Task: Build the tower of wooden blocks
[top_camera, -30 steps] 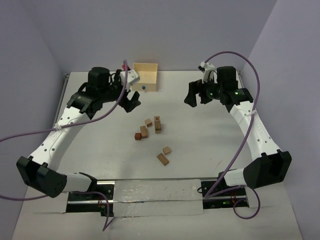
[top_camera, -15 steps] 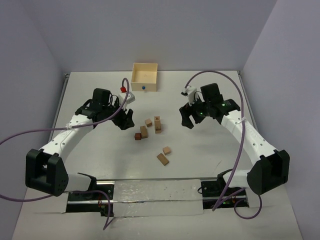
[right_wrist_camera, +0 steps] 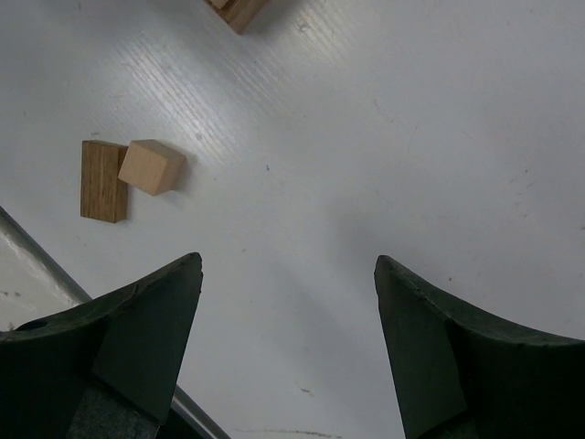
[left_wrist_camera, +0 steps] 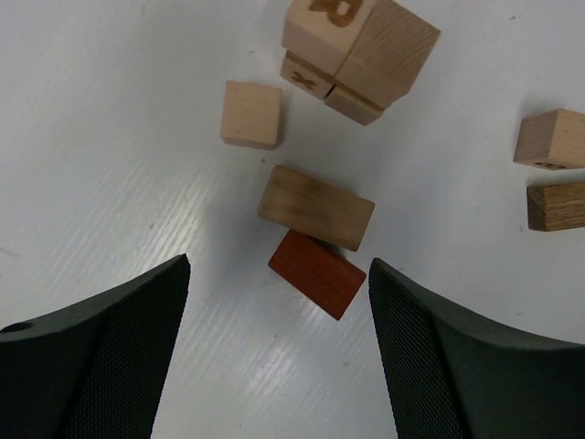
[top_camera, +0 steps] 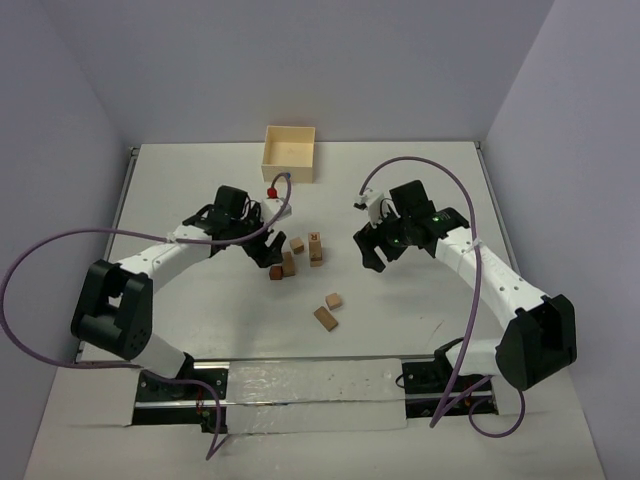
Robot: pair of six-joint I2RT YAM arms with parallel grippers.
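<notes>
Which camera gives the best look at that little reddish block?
The left wrist view: the reddish block lies large, sharp and unobstructed. The top view shows only a tiny dark speck; the right wrist view misses it.

The left white-and-black arm stretches forward and inward, elbow low. Its black two-finger left gripper points down, with the jaws wide apart. The right white-and-black arm bends inward in the same way. Its black two-finger right gripper also points down, jaws apart.
</notes>
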